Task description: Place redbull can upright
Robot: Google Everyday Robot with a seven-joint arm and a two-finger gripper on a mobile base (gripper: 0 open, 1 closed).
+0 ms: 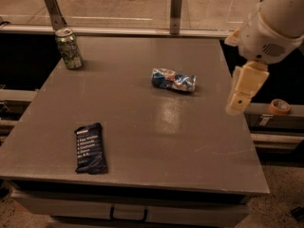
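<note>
- The redbull can (173,80) lies on its side, a bit toward 1 o'clock from the middle of the bench (156,127).
- My gripper (237,102) hangs at 3 o'clock, apart from it; I can't tell how wide it is.

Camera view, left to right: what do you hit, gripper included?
green patterned can → dark snack bar → redbull can, lying on its side → gripper, hanging by the right edge of the table → tape roll, off the table
</note>
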